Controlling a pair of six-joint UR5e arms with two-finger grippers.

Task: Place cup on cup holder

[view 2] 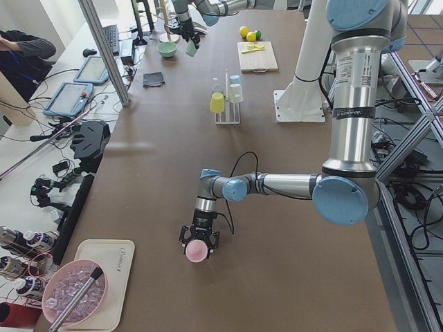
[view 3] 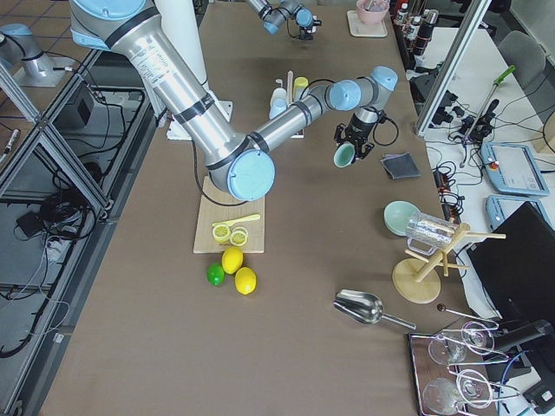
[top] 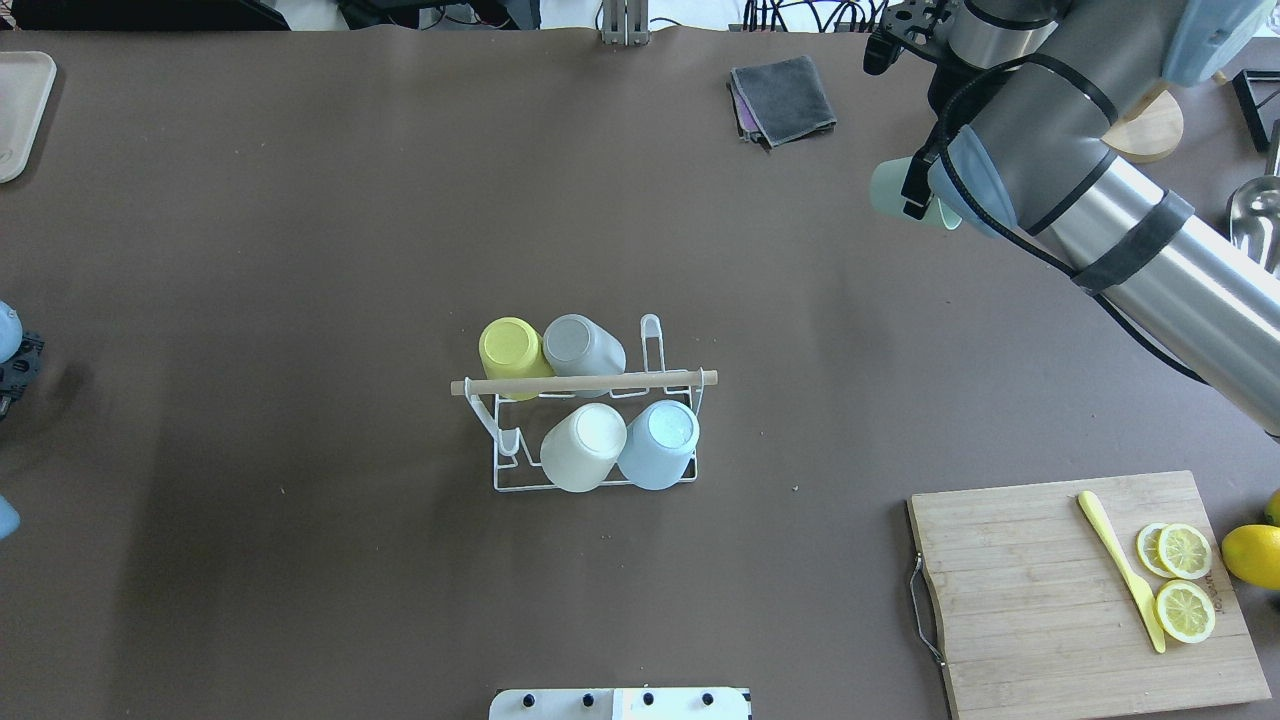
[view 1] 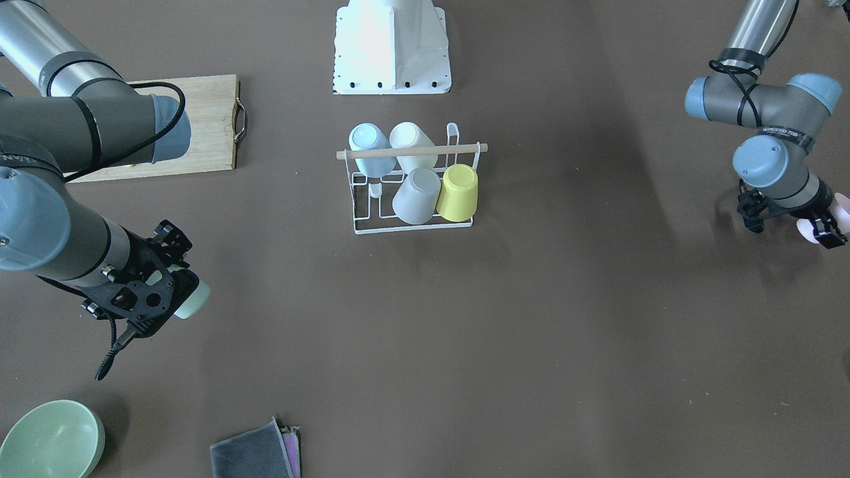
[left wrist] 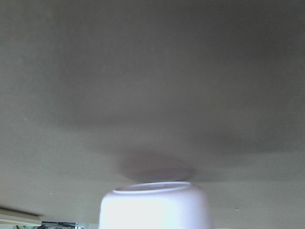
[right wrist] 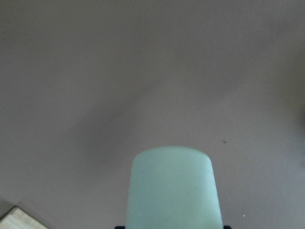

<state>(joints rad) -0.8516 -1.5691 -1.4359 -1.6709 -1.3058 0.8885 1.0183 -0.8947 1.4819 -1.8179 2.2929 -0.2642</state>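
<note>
The cup holder [view 1: 412, 152], a white wire rack with a wooden rod handle, stands mid-table; it also shows in the overhead view [top: 585, 381]. On it sit a yellow cup [view 1: 457, 192], a grey cup [view 1: 416, 196], a cream cup [view 1: 412, 139] and a light blue cup [view 1: 368, 145], all upside down. My right gripper [view 1: 182, 292] is shut on a mint green cup [top: 897, 190], held above the table far from the rack; the cup fills the bottom of the right wrist view [right wrist: 172, 188]. My left gripper [view 1: 823, 229] is closing on a pale pink cup [view 2: 196, 250] near the table's left end; the cup also shows in the left wrist view [left wrist: 155, 205].
A wooden cutting board [top: 1040, 600] with lemon slices and a yellow knife [top: 1120, 570] lies at the near right. A folded grey cloth [top: 783, 98] and a green bowl [view 1: 50, 441] lie on the far side. The robot base [view 1: 392, 46] stands behind the rack.
</note>
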